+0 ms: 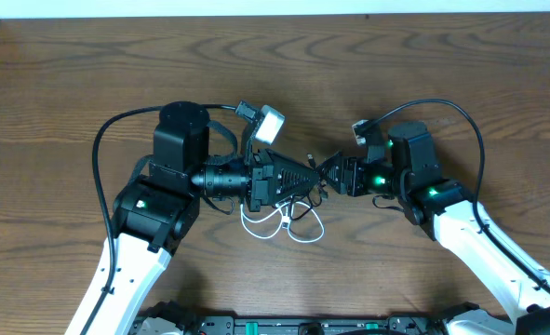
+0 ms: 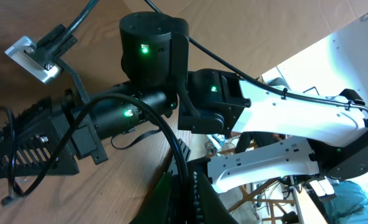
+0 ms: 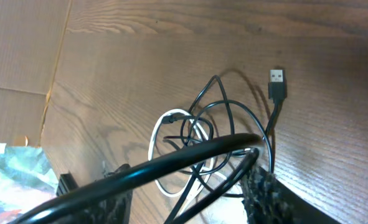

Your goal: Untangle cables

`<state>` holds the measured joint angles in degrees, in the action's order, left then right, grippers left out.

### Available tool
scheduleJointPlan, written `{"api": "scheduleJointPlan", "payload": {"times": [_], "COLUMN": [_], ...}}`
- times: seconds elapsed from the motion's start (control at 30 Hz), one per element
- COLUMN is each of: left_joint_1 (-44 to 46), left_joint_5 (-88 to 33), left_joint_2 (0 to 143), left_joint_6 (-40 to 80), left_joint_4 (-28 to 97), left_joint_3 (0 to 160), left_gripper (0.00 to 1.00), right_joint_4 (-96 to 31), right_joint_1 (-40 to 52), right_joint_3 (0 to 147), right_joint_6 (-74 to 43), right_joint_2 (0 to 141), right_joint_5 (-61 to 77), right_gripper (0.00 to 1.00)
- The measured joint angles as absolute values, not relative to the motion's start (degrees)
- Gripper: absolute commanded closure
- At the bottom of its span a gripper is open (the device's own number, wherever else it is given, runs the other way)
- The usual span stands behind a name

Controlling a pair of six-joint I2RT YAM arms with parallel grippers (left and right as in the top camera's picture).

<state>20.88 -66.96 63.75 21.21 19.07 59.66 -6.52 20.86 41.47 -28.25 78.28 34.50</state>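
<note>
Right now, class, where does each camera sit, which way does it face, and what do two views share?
Overhead: above the table, facing straight down; left arm and right arm meet near the cables.
Left wrist: on the left arm, facing across at the right arm; own fingers at the bottom edge.
Right wrist: on the right arm, facing down at the cables; own fingers at the bottom edge.
Shared: overhead and right wrist both show the cables.
</note>
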Motion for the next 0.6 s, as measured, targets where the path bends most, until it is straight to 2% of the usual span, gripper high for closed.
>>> {"api": "scheduleJointPlan", "payload": {"times": [0.07,0.17,0.33,0.43,0.6], "left_joint_1": [20.88,20.88,20.88,20.88,20.82], "left_joint_5": [-66.96,-66.94,-66.89,-66.81,-66.67], "left_joint_2": [63.75,63.75,63.75,63.75,63.75], "left_joint_6": [21.21,21.21,21.21,21.21,21.21], "left_joint_4": [19.07,19.09,19.14,19.16,19.14], "left_joint_3": [59.66,59.66,59.66,59.66,59.66], "left_gripper": [0.92,0.92,0.92,0.92,0.92], "right_joint_4": [-7.4,-11.73,-26.26,-33.65,-38.35], "right_joint_1": [20.86,20.88,20.86,20.84,19.4], "right_joint_3": [41.47,41.47,41.45,41.39,41.39], "right_joint_6": [-28.32,-28.38,-33.47,-37.93,-41.34], "right_joint_2": [78.28,78.3,78.96,80.86,84.18], "right_joint_5": [34.04,29.21,9.37,-2.22,-12.71], "right_gripper": [0.61,0.62,0.59,0.64,0.66]}}
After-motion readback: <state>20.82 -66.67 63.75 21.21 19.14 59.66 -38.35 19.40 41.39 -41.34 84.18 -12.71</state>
